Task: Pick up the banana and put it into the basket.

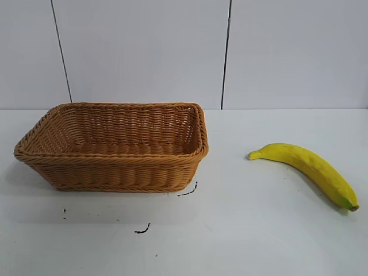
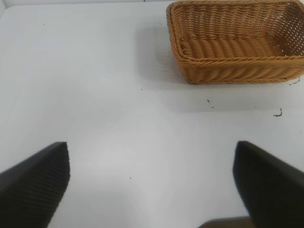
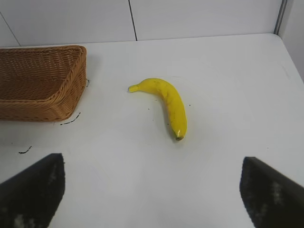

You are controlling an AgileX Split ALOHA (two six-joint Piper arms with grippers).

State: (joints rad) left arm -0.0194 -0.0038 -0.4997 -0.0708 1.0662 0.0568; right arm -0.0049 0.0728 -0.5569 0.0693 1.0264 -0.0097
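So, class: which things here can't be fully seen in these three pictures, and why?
- Basket: its far end is cut off by the left wrist view's edge.
- Basket floor: partly hidden by the near wall in the exterior view.
- Both arms: outside the exterior view.
- Banana: underside hidden against the table.

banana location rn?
In the exterior view the banana lies on the white table at the right, apart from the wicker basket on its left, stem end toward the basket.

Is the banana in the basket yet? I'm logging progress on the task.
Not yet. The banana lies flat on the white table, apart from the basket, whose woven floor is bare.
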